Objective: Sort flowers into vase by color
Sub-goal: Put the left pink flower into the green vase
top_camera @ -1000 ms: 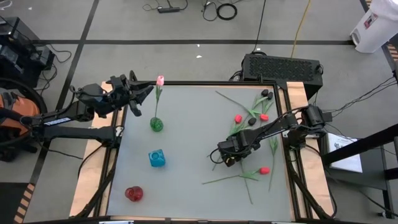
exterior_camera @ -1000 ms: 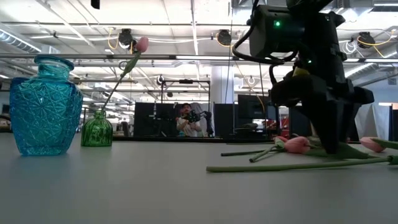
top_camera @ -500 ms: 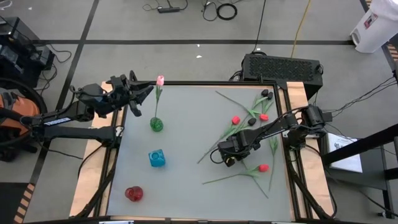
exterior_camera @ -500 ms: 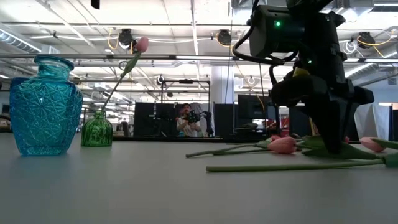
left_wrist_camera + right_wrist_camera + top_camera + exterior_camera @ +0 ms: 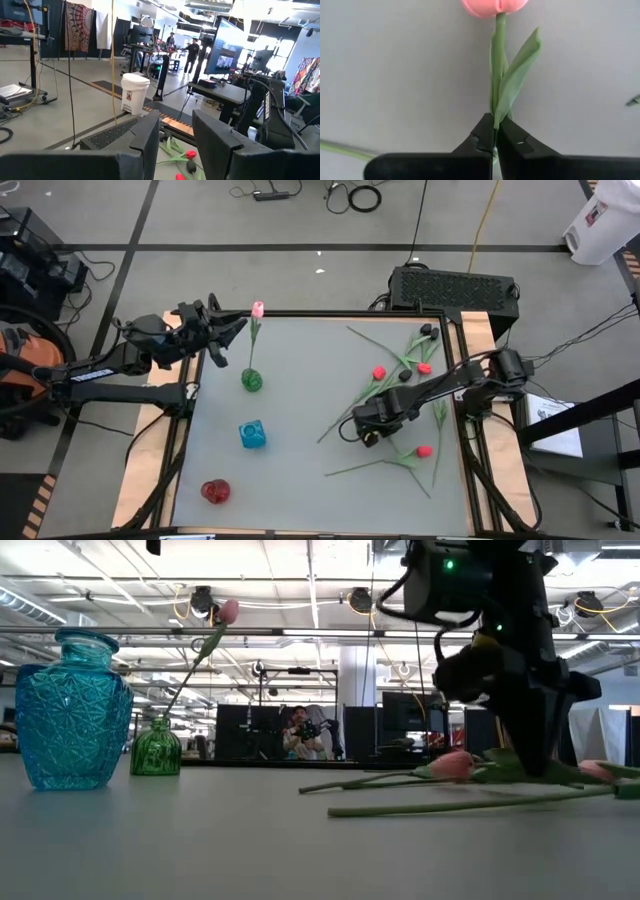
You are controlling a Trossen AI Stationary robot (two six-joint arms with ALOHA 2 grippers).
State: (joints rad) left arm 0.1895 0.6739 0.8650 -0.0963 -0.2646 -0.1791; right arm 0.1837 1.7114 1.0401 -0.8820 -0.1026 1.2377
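Right gripper point(image 5: 364, 430) reaches in from the table's right edge, arm stretched low toward the middle, fingers point(image 5: 485, 137) clenched on the stem of a pink tulip point(image 5: 496, 6) just below its leaves; the bud hangs slightly above the tabletop point(image 5: 300, 480) in the low view; left gripper point(image 5: 222, 332) hovers over the table's far left corner, its fingers point(image 5: 150, 135) parted and holding nothing, just beside a pink flower point(image 5: 257, 310) standing in the green vase point(image 5: 251, 380); vases number three, green, blue vase point(image 5: 252, 434) and red vase point(image 5: 214, 491), in a row down the left side; loose flowers point(image 5: 420, 370) on the right side include three red heads and about three black ones, though overlapping stems make the count uncertain.
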